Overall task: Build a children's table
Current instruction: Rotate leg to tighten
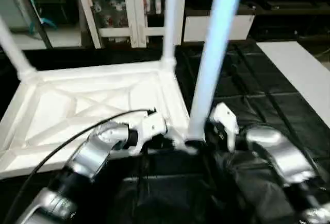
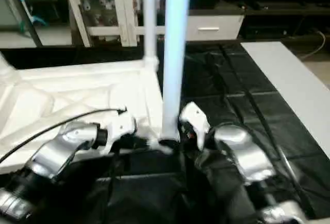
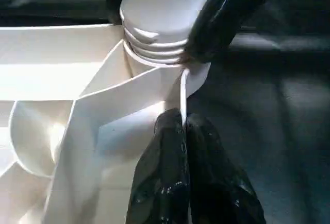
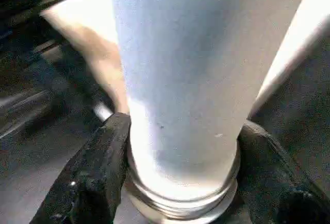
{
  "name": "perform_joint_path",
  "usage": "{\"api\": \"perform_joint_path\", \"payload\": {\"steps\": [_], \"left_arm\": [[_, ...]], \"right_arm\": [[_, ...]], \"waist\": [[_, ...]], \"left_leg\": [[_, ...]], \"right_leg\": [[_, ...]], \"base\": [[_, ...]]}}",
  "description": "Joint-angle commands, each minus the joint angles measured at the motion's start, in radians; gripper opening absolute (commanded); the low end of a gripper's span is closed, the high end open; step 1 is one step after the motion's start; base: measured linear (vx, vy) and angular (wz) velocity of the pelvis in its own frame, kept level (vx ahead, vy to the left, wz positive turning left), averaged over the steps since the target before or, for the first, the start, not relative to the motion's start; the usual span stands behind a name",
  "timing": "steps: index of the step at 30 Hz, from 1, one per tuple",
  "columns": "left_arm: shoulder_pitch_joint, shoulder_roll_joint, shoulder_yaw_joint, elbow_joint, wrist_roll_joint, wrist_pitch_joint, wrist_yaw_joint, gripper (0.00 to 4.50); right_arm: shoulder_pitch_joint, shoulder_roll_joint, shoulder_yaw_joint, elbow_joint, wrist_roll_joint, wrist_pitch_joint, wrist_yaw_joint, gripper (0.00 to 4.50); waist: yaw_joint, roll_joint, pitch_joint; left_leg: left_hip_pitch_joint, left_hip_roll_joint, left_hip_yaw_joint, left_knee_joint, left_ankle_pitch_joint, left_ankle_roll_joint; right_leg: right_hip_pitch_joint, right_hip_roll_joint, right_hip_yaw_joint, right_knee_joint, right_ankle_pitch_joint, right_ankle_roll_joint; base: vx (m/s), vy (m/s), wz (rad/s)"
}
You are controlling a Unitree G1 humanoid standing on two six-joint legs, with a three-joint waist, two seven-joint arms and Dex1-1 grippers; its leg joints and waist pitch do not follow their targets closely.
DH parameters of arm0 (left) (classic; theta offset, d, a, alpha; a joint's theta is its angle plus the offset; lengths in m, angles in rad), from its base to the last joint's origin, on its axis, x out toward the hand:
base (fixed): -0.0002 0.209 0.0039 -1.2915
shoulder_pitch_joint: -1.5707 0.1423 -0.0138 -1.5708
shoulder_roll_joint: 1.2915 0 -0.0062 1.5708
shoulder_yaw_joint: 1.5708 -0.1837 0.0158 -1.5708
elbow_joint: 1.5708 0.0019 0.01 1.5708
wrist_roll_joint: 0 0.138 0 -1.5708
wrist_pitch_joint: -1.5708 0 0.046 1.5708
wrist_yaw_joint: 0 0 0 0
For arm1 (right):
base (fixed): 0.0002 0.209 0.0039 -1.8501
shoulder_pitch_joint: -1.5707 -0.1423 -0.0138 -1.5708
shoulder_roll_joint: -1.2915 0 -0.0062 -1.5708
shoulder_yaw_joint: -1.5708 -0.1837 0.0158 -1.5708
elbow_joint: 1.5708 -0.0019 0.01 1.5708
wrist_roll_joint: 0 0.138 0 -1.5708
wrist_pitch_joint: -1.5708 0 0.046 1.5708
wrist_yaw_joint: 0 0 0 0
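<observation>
Black sheeting [image 1: 247,95] covers the floor, with a white glass-door cabinet [image 1: 124,13] at the back and a flat white board [image 1: 304,74] lying well off to the right of the tabletop [image 1: 87,110]. This tabletop lies upside down on the sheeting, its X-ribbed underside facing up. Two legs stand upright in its far corners: one at the far left [image 1: 13,46], one at the far right [image 1: 172,18]. A third leg [image 1: 214,54] stands upright in the socket [image 3: 154,49] at the tabletop's near right corner.

Beside that corner, the left claw [image 3: 184,131] has its two black fingers pressed together on the thin white edge of the tabletop, just below the socket. The right claw [image 4: 180,147] is spread around the base of the third leg, one finger [image 4: 98,167] on each side, touching the tube just above its ribbed collar. Both silver forearms reach in toward this corner from the near side.
</observation>
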Motion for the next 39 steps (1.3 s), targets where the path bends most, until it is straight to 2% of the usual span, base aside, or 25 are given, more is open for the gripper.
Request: {"api": "perform_joint_path", "payload": {"steps": [1, 2, 3, 4, 5, 6, 8, 10, 11, 16, 17, 18, 20, 22, 23, 24, 26, 27, 29, 30, 31, 32, 35, 38, 39], "left_arm": [[-0.027, -0.063, -0.037, 0.026, -0.004, -0.007, 0.033, 0.00], [-0.049, -0.086, -0.037, 0.068, 0.014, -0.001, 0.075, 0.00], [-0.065, -0.102, -0.037, 0.098, 0.026, 0.002, 0.105, 0.00], [-0.090, -0.130, -0.029, 0.142, 0.038, 0.010, 0.160, 0.00], [-0.107, -0.150, -0.021, 0.174, 0.047, 0.014, 0.197, 0.00], [-0.123, -0.168, -0.014, 0.205, 0.057, 0.031, 0.238, 0.00], [-0.167, -0.216, 0.012, 0.291, 0.086, 0.067, 0.362, 0.00], [-0.199, -0.250, 0.030, 0.363, 0.108, 0.068, 0.450, 0.00], [-0.209, -0.262, 0.036, 0.388, 0.115, 0.060, 0.479, 0.00], [-0.226, -0.278, 0.041, 0.435, 0.129, 0.040, 0.509, 0.00], [-0.222, -0.271, 0.044, 0.430, 0.129, 0.036, 0.505, 0.00], [-0.219, -0.267, 0.046, 0.426, 0.130, 0.034, 0.502, 0.00], [-0.215, -0.256, 0.048, 0.424, 0.129, 0.027, 0.486, 0.00], [-0.202, -0.232, 0.040, 0.399, 0.125, 0.018, 0.431, 0.00], [-0.198, -0.226, 0.036, 0.390, 0.124, 0.016, 0.415, 0.00], [-0.185, -0.210, 0.029, 0.363, 0.119, 0.021, 0.379, 0.00], [-0.177, -0.199, 0.024, 0.344, 0.116, 0.026, 0.355, 0.00], [-0.152, -0.162, -0.001, 0.293, 0.114, 0.008, 0.281, 0.00], [-0.139, -0.141, -0.016, 0.267, 0.116, 0.006, 0.246, 0.00], [-0.121, -0.114, -0.032, 0.228, 0.111, 0.018, 0.197, 0.00], [-0.116, -0.105, -0.037, 0.215, 0.109, 0.020, 0.181, 0.00], [-0.098, -0.075, -0.054, 0.172, 0.101, 0.024, 0.127, 0.00], [-0.066, -0.023, -0.079, 0.096, 0.082, 0.031, 0.028, 0.00], [-0.034, 0.033, -0.098, 0.015, 0.059, 0.046, -0.060, 0.00], [-0.034, 0.033, -0.098, 0.014, 0.058, 0.047, -0.061, 0.00]], "right_arm": [[-0.023, 0.046, -0.012, 0.069, -0.042, 0.019, -0.148, 2.68], [-0.032, 0.081, -0.013, 0.095, -0.059, 0.027, -0.216, 2.68], [-0.040, 0.107, -0.014, 0.116, -0.072, 0.031, -0.264, 2.68], [-0.055, 0.146, -0.019, 0.154, -0.091, 0.037, -0.346, 2.68], [-0.067, 0.174, -0.025, 0.186, -0.107, 0.038, -0.402, 2.67], [-0.080, 0.200, -0.036, 0.222, -0.121, 0.037, -0.473, 2.67], [-0.112, 0.269, -0.079, 0.312, -0.137, 0.037, -0.656, 2.67], [-0.138, 0.331, -0.115, 0.378, -0.123, 0.039, -0.757, 2.67], [-0.148, 0.354, -0.128, 0.398, -0.116, 0.038, -0.786, 2.67], [-0.175, 0.392, -0.128, 0.429, -0.132, 0.011, -0.816, 2.67], [-0.178, 0.387, -0.130, 0.417, -0.135, -0.020, -0.803, 2.67], [-0.178, 0.383, -0.130, 0.407, -0.135, -0.037, -0.794, 2.67], [-0.169, 0.377, -0.129, 0.363, -0.118, -0.068, -0.731, 2.67], [-0.140, 0.347, -0.098, 0.278, -0.115, -0.081, -0.645, 3.23], [-0.132, 0.338, -0.093, 0.256, -0.112, -0.078, -0.628, 3.37], [-0.118, 0.313, -0.087, 0.212, -0.096, -0.061, -0.583, 3.37], [-0.109, 0.296, -0.084, 0.182, -0.085, -0.049, -0.552, 3.59], [-0.089, 0.241, -0.073, 0.115, -0.057, -0.024, -0.460, 3.69], [-0.079, 0.209, -0.067, 0.080, -0.041, -0.011, -0.407, 3.74], [-0.067, 0.166, -0.064, 0.035, -0.020, 0.009, -0.338, 3.89], [-0.063, 0.150, -0.060, 0.021, -0.016, 0.013, -0.314, 4.02], [-0.049, 0.094, -0.043, -0.024, -0.008, 0.021, -0.235, 4.15], [-0.014, -0.011, -0.002, -0.101, -0.011, 0.015, -0.080, 4.15], [0.025, -0.106, 0.028, -0.176, 0.013, 0.012, 0.064, 4.15], [0.025, -0.107, 0.029, -0.177, 0.014, 0.012, 0.066, 4.15]], "waist": [[-0.001, -0.007, -0.053], [-0.003, -0.008, -0.054], [-0.006, -0.004, -0.053], [-0.008, 0.001, -0.052], [-0.011, -0.001, -0.052], [-0.014, -0.003, -0.053], [-0.021, 0.004, -0.050], [-0.025, 0.001, -0.052], [-0.024, 0.001, -0.051], [-0.023, 0.002, -0.052], [-0.023, -0.010, -0.053], [-0.022, -0.004, -0.053], [-0.020, -0.003, -0.055], [-0.016, 0.000, -0.058], [-0.012, -0.002, -0.060], [-0.008, 0.001, -0.060], [-0.011, 0.000, -0.059], [-0.013, -0.001, -0.060], [-0.011, 0.001, -0.061], [-0.010, 0.008, -0.063], [-0.009, 0.007, -0.063], [-0.008, 0.005, -0.063], [0.005, 0.007, -0.061], [0.009, 0.007, -0.058], [0.011, 0.007, -0.058]], "left_leg": [[0.009, 0.024, -0.014, -0.077, -0.279, -0.003], [0.003, 0.025, -0.018, -0.079, -0.274, -0.005], [0.003, 0.024, -0.017, -0.081, -0.275, -0.005], [0.009, 0.023, -0.017, -0.079, -0.298, -0.011], [0.011, 0.021, -0.015, -0.078, -0.302, -0.012], [0.009, 0.019, -0.017, -0.079, -0.305, -0.016], [0.015, 0.017, -0.018, -0.079, -0.329, -0.025], [0.017, 0.014, -0.021, -0.079, -0.347, -0.021], [0.020, 0.014, -0.020, -0.078, -0.360, -0.014], [0.013, 0.018, -0.024, -0.086, -0.381, -0.006], [0.012, 0.018, -0.023, -0.086, -0.381, -0.002], [0.012, 0.018, -0.024, -0.086, -0.381, 0.000], [0.010, 0.019, -0.025, -0.086, -0.374, 0.006], [0.008, 0.021, -0.022, -0.086, -0.349, 0.012], [0.002, 0.023, -0.021, -0.086, -0.311, 0.019], [-0.002, 0.025, -0.021, -0.087, -0.286, 0.029], [-0.010, 0.024, -0.022, -0.087, -0.263, 0.035], [-0.010, 0.024, -0.021, -0.087, -0.262, 0.035], [-0.005, 0.026, -0.020, -0.083, -0.261, 0.042], [-0.005, 0.029, -0.019, -0.082, -0.232, 0.048], [-0.006, 0.030, -0.019, -0.082, -0.221, 0.050], [-0.005, 0.031, -0.018, -0.081, -0.214, 0.056], [0.001, 0.036, -0.015, -0.079, -0.203, 0.066], [0.004, 0.037, -0.013, -0.080, -0.210, 0.067], [0.005, 0.037, -0.013, -0.081, -0.213, 0.067]], "right_leg": [[0.039, -0.048, 0.028, -0.086, -0.387, -0.187], [0.045, -0.050, 0.026, -0.084, -0.378, -0.178], [0.041, -0.048, 0.027, -0.085, -0.375, -0.177], [0.038, -0.047, 0.026, -0.089, -0.393, -0.175], [0.034, -0.047, 0.026, -0.092, -0.397, -0.174], [0.037, -0.047, 0.026, -0.091, -0.396, -0.176], [0.030, -0.048, 0.025, -0.096, -0.425, -0.174], [0.033, -0.049, 0.021, -0.102, -0.461, -0.159], [0.027, -0.049, 0.022, -0.107, -0.474, -0.155], [0.032, -0.048, 0.021, -0.104, -0.430, -0.153], [0.033, -0.049, 0.020, -0.105, -0.434, -0.152], [0.033, -0.051, 0.021, -0.105, -0.443, -0.150], [0.033, -0.052, 0.022, -0.104, -0.440, -0.147], [0.034, -0.051, 0.024, -0.103, -0.390, -0.157], [0.040, -0.051, 0.026, -0.095, -0.327, -0.171], [0.045, -0.051, 0.026, -0.089, -0.281, -0.187], [0.052, -0.053, 0.024, -0.084, -0.257, -0.197], [0.052, -0.053, 0.024, -0.083, -0.260, -0.200], [0.051, -0.054, 0.025, -0.085, -0.256, -0.204], [0.053, -0.053, 0.026, -0.079, -0.203, -0.224], [0.054, -0.053, 0.026, -0.077, -0.180, -0.230], [0.056, -0.052, 0.026, -0.074, -0.156, -0.243], [0.057, -0.052, 0.027, -0.069, -0.129, -0.260], [0.053, -0.051, 0.030, -0.067, -0.122, -0.274], [0.054, -0.052, 0.030, -0.068, -0.130, -0.272]], "base": [[0.000, 0.000, 0.00], [0.000, 0.000, 0.00], [0.000, 0.000, 0.00], [0.000, 0.000, 0.00], [0.000, 0.000, 0.00], [0.000, 0.000, 0.00], [0.000, 0.000, 0.00], [0.000, 0.000, 0.00], [0.000, 0.000, 0.00], [0.000, 0.000, 0.00], [0.000, 0.000, 0.00], [0.000, 0.000, 0.00], [0.000, 0.000, 0.00], [0.000, 0.000, 0.00], [0.000, 0.000, 0.00], [0.000, 0.000, 0.00], [0.000, 0.000, 0.00], [0.000, 0.000, 0.00], [0.000, 0.000, 0.00], [0.000, 0.000, 0.00], [0.000, 0.000, 0.00], [0.000, 0.000, 0.00], [0.000, 0.000, 0.00], [0.000, 0.000, 0.00], [0.000, 0.000, 0.00]]}}
